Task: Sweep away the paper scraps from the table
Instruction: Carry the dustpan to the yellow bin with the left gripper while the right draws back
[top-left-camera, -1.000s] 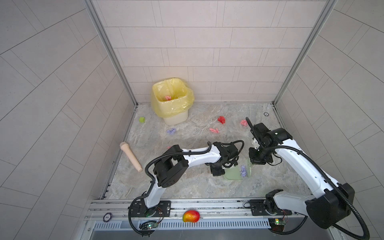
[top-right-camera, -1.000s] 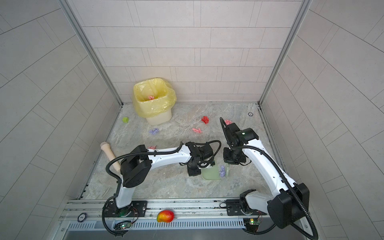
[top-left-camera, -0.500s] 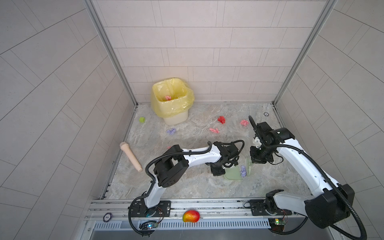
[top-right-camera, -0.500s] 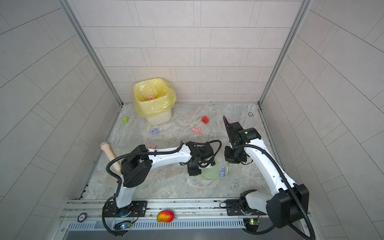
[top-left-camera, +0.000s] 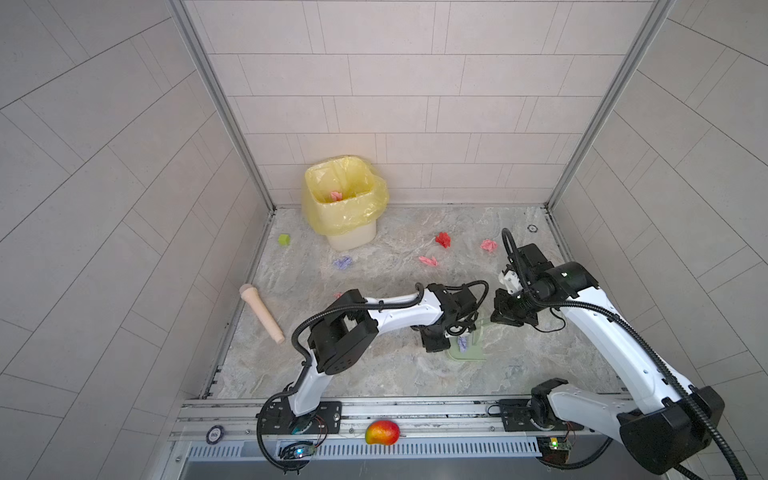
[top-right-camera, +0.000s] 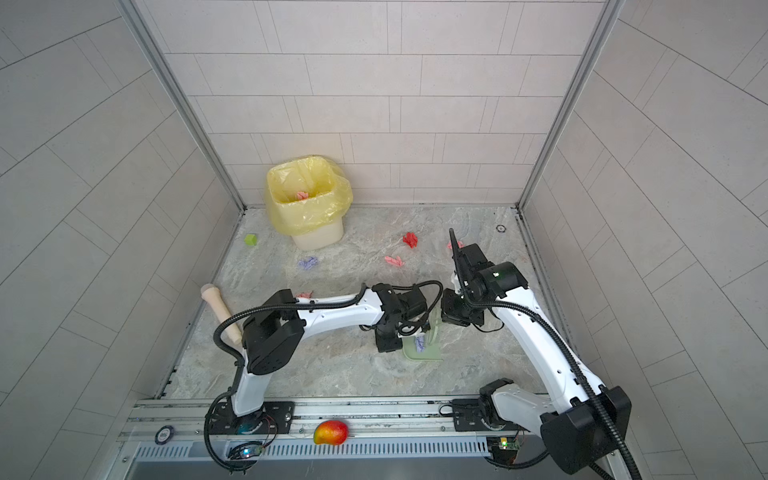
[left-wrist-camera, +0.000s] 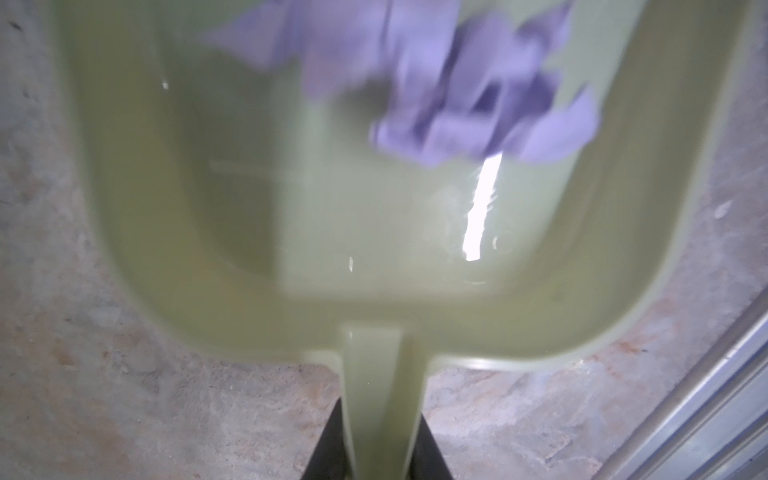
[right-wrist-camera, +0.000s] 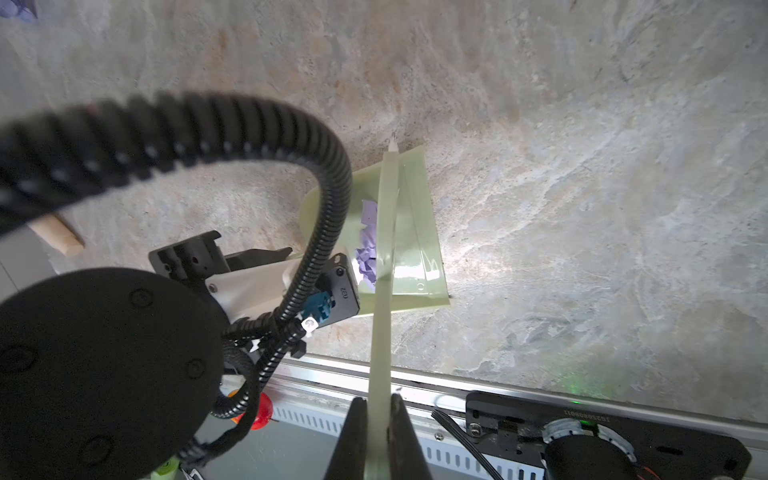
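Left wrist: we note lavender scrap (left-wrist-camera: 436, 83) pushed deeper, secured in dustpan (left-wrist-camera: 249, 208); left fingers (left-wrist-camera: 328, 449) clamp its handle (left-wrist-camera: 382, 395), right fingers (right-wrist-camera: 353, 436) apparently a brush (right-wrist-camera: 384, 249).

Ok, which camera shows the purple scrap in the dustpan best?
Left wrist view: the purple scrap is large in the dustpan, though blurred. Right wrist view half hides it behind a green handle; both top views show a speck.

The paper scrap (left-wrist-camera: 436, 83) is lavender, the dustpan (left-wrist-camera: 291, 208) pale green, the table (top-left-camera: 374, 374) veined grey-beige marble.
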